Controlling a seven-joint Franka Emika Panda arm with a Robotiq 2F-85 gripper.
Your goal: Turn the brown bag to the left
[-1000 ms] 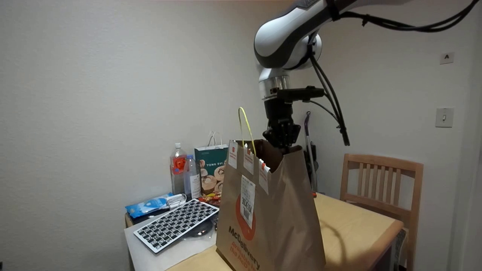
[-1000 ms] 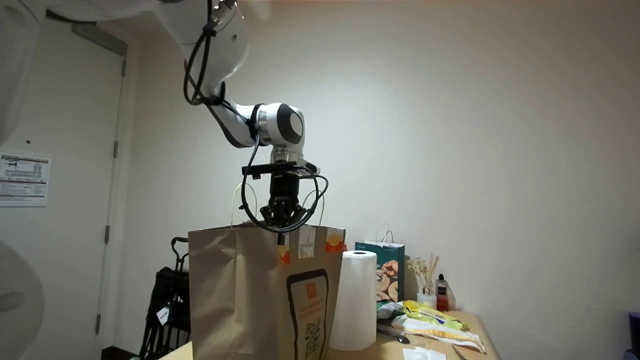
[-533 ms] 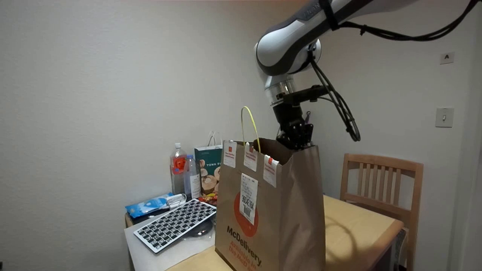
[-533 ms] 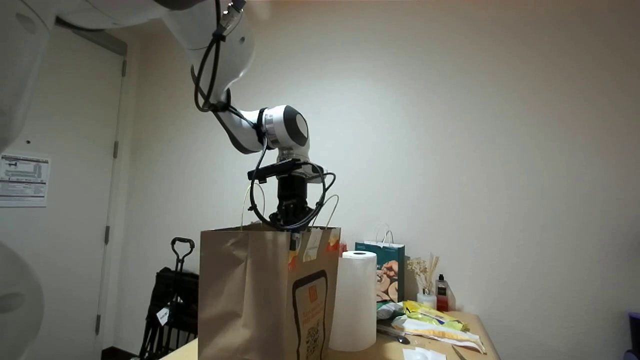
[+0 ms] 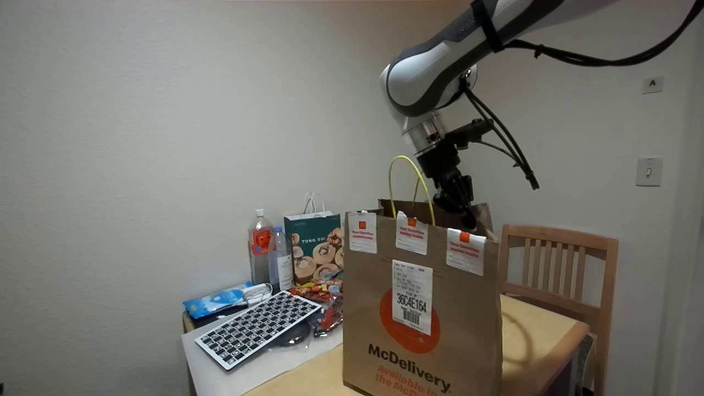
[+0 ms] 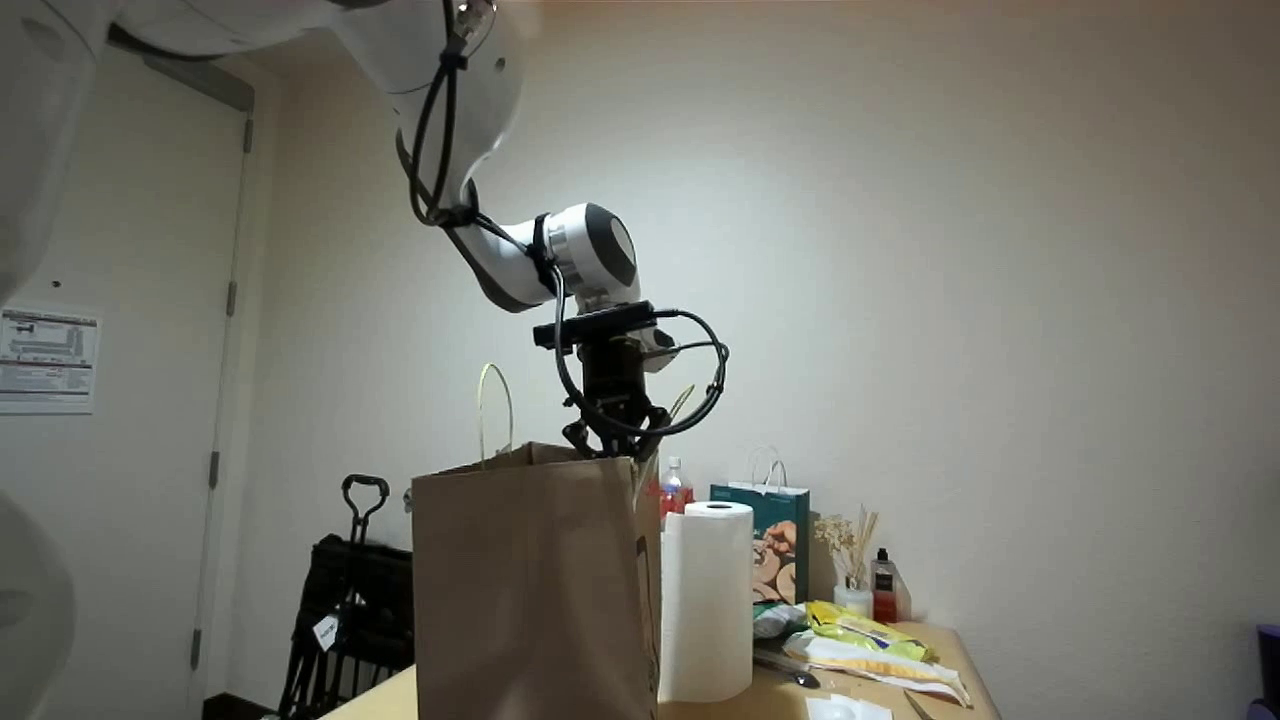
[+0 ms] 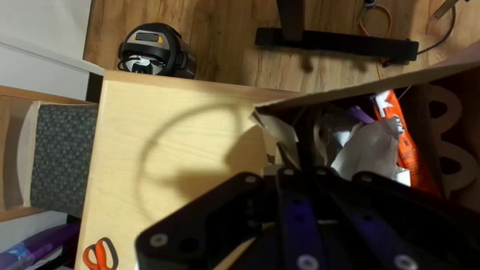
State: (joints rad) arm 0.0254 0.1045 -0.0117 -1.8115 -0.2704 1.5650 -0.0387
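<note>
The brown bag (image 5: pixel 366 297) stands upright on the table, its McDelivery face and white receipt sticker (image 5: pixel 411 297) facing the camera in an exterior view. A plain side of it shows in an exterior view (image 6: pixel 530 600). A yellow loop handle (image 5: pixel 404 158) rises from the rim. My gripper (image 5: pixel 469 221) is tilted at the bag's upper side edge. In the wrist view my gripper (image 7: pixel 305 150) is shut on the creased paper of the bag's rim (image 7: pixel 337 92). An orange packet (image 7: pixel 403 135) and pale paper (image 7: pixel 369 150) lie inside the bag. The fingertips are partly hidden by the bag.
A keyboard (image 5: pixel 258 329), bottles (image 5: pixel 260 247) and a green bag (image 5: pixel 313 247) stand left of the brown bag. A paper towel roll (image 6: pixel 708 610) stands close beside it. Orange scissors (image 7: pixel 100 255) lie near the table edge. A wooden chair (image 5: pixel 555 269) stands behind.
The brown bag has turned so its McDelivery face now fronts one camera, while its QR-code face has swung away from the other. My gripper moved right and tilted, staying at the rim.
</note>
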